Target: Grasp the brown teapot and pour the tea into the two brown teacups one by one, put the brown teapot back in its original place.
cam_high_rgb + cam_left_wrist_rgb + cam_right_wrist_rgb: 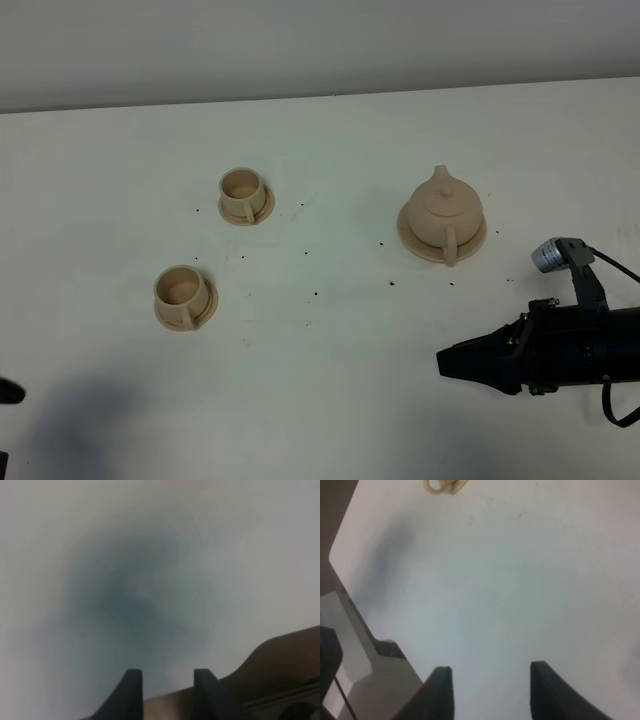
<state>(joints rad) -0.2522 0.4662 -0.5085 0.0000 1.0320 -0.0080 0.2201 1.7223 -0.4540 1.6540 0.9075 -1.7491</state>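
Right tool [490,667] and left tool [167,671] gape empty; one brown teapot [442,205], three saucers [408,236], two brown teacups [245,195] [184,296].

At right, teapot [441,210] on saucer [410,241], far teacup [243,194] to its left, near teacup [183,295] further left and forward, all on table [330,390]

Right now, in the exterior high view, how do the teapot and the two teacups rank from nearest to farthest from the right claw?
1. Brown teapot: on its saucer, right side of the table, just beyond the open right claw.
2. Rear teacup and front teacup: both well off to the left, and too close to call between them.
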